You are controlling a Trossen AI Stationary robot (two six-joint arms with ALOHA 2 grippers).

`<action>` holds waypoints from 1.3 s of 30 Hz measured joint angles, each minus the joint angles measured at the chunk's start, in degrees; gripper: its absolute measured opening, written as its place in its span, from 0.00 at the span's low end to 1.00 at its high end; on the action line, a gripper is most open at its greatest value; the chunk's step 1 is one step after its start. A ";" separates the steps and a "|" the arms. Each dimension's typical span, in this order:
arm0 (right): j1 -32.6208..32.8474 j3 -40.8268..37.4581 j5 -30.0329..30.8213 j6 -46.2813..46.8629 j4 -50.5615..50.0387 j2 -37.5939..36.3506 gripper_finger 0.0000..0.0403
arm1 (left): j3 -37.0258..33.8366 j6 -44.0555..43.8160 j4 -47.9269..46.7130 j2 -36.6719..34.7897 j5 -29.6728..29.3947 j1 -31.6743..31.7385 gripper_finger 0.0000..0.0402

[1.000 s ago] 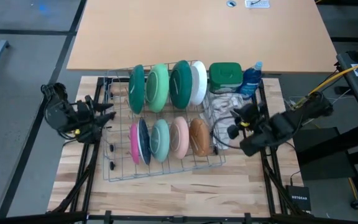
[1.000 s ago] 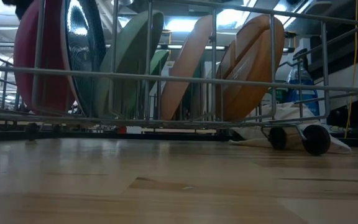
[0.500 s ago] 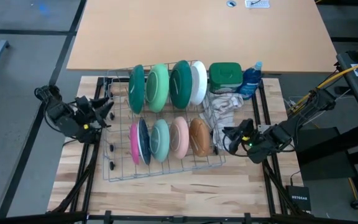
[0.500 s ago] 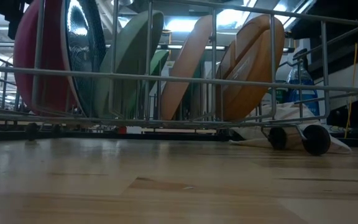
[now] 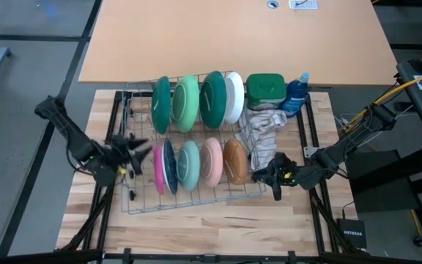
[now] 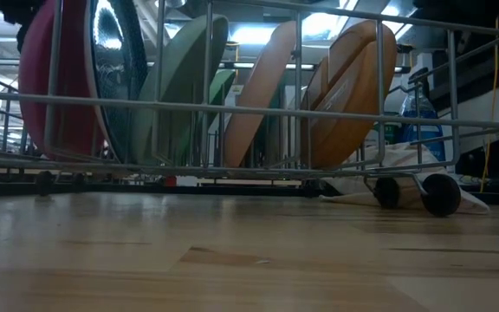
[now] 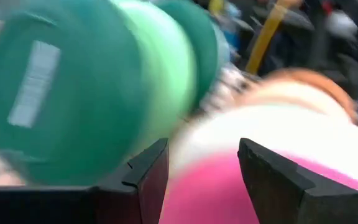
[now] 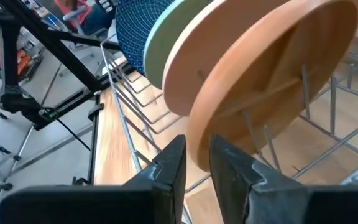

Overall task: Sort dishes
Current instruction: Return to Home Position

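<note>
A wire rack [image 5: 196, 201] holds the dishes on edge. The far row has a dark green plate [image 5: 161, 104], a light green one [image 5: 186, 103], another dark green one [image 5: 212, 99] and a white one [image 5: 234, 97]. The near row has pink [image 5: 157, 167], navy [image 5: 169, 167], pale teal [image 5: 189, 164], peach [image 5: 211, 161] and brown [image 5: 234, 161] plates. My left gripper [image 5: 136, 156] is open at the rack's left side, facing the pink plate [image 7: 229, 186]. My right gripper [image 5: 264, 176] is slightly open at the rack's right side, just before the brown plate's rim [image 8: 197, 149]. My right gripper points level from the table's right side at the lower rim of the brown plate [image 8: 194, 155]. I cannot tell whether its fingertips touch the rim. The plate stands on edge in the rack.
A green square-lidded tub [image 5: 264, 89], a blue bottle [image 5: 296, 94] and a beige-and-white cloth [image 5: 264, 128] lie right of the rack. Bare wooden tabletop [image 5: 196, 227] lies between the rack and the near edge.
My left gripper has gone toward the near edge and right, up to the pink plate. My right gripper has gone toward the near edge and left, coming in low at the brown plate. The plates have stayed in place.
</note>
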 joint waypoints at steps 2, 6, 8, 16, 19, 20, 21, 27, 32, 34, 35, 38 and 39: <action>0.00 -0.02 0.06 0.42 0.32 0.00 0.18 | 0.00 7.12 8.26 2.49 5.19 0.00 0.46; 0.00 -0.02 0.44 0.67 -0.33 0.00 0.18 | 0.00 31.62 29.50 4.82 17.56 -0.02 0.46; 0.00 -0.02 0.43 0.47 -1.37 0.00 0.18 | 0.00 46.38 39.45 4.87 23.59 -0.02 0.46; 0.00 0.02 5.51 -0.29 -1.23 -1.11 0.18 | 0.00 76.25 50.73 -3.91 31.42 3.80 0.46; -0.02 0.55 5.47 -3.30 -0.87 -3.73 0.18 | 0.00 74.66 43.54 -10.35 31.42 7.25 0.46; -0.02 0.69 5.44 -4.55 -0.91 -4.92 0.18 | 0.00 73.60 40.93 -12.83 31.40 8.37 0.46; -0.02 0.84 5.29 -6.21 -0.82 -6.24 0.18 | 0.00 72.72 38.31 -15.25 31.42 9.43 0.46; -0.02 0.90 8.43 -20.51 -0.75 -13.54 0.18 | 0.02 68.12 23.21 -28.66 34.04 13.58 0.46; -0.02 0.92 13.61 -27.31 -0.93 -15.28 0.18 | 0.02 65.05 12.95 -38.18 35.30 14.14 0.46; -0.02 0.92 13.80 -27.85 -1.12 -15.25 0.18 | 0.16 63.35 9.41 -40.05 34.85 14.14 0.46; -0.01 0.85 13.74 -27.83 -1.07 -15.23 0.18 | 0.41 62.84 8.86 -39.87 34.06 14.18 0.46; -0.13 -0.08 11.40 -26.36 -0.47 -15.23 0.18 | -0.22 62.64 7.57 -39.83 34.13 14.26 0.46; -0.13 -0.54 10.17 -25.10 -0.52 -15.23 0.18 | -0.61 62.84 7.89 -39.85 33.96 14.21 0.46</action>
